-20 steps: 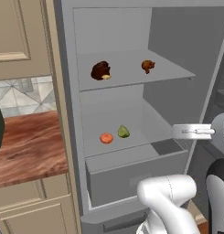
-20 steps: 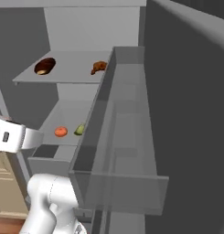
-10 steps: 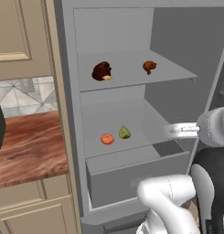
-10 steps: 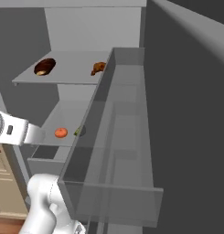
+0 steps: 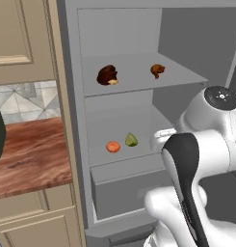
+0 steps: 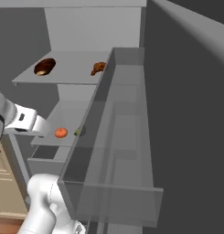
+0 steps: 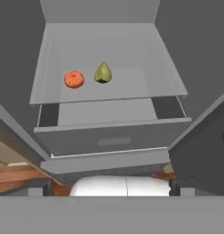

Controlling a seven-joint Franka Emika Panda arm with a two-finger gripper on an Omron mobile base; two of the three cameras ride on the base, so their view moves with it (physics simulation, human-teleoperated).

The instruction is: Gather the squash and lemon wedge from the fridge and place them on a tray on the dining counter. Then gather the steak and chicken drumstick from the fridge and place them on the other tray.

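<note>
The tall plain grey fridge (image 5: 138, 34) stands with its door swung wide, which is why both base views look straight onto its shelves and the right base view is crossed by the translucent grey door bin (image 6: 114, 151) hanging on the inside of that door. On the lower grey shelf (image 7: 113, 91) sit the two things the first half of the job wants: a small round orange-red squash (image 7: 74, 79) and, just beside it and apart from it, the yellow-green pointed lemon wedge (image 7: 103, 73). Both lie near the shelf's middle, above the grey drawer (image 7: 113, 137), within easy reach from the front. On the upper grey shelf (image 5: 138, 77) rest a dark brown lump with a pale edge, likely the steak (image 5: 107, 75), and well apart to its right a smaller reddish-brown chicken drumstick (image 5: 157, 70); these look reserved for the later load. The hand's two dark fingertips (image 7: 48, 186) stand far apart at the bottom corners of the hand view, spread wide and holding nothing, looking down onto the lower shelf from outside the fridge, which I judge an approach pose before reaching for the squash or the wedge. A reddish-brown wood-grain countertop (image 5: 28, 154) lies left of the fridge.
</note>
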